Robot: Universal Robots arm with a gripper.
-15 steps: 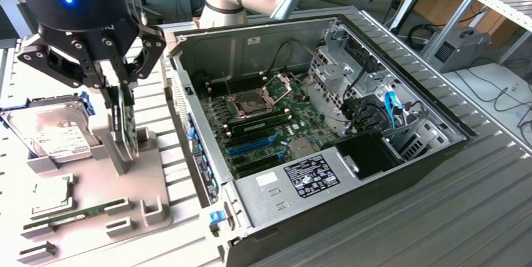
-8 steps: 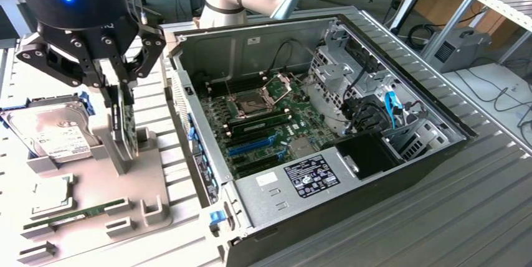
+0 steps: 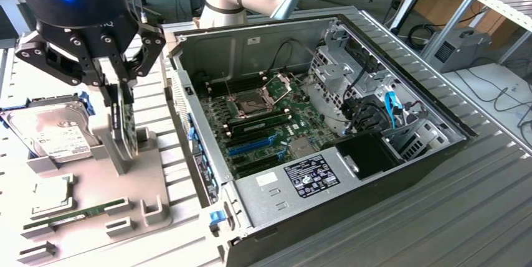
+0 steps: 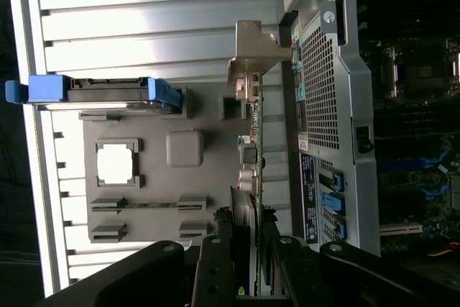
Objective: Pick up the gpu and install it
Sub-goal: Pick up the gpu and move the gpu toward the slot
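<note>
The gpu [image 3: 126,136] stands on edge in a slot of the grey parts tray [image 3: 154,192], to the exterior view's left of the open computer case [image 3: 275,217]. My black gripper [image 3: 119,93] hangs over it, fingers down on both faces of the card, shut on its upper part. In the wrist view the gpu [image 4: 256,127] is edge-on, its silver bracket [image 4: 251,52] at the far end and the fan bulge between my gripper [image 4: 248,242] fingers. The card's lower edge still sits in the tray [image 4: 208,170].
On the tray lie a hard drive [image 3: 50,130], a processor [image 3: 52,195] and a memory stick [image 3: 75,212]. The case lies on its side with the motherboard [image 3: 266,124] exposed, blue slots near its front, cables and drive cage at the exterior view's right. The case's perforated wall [image 4: 338,106] is close beside the card.
</note>
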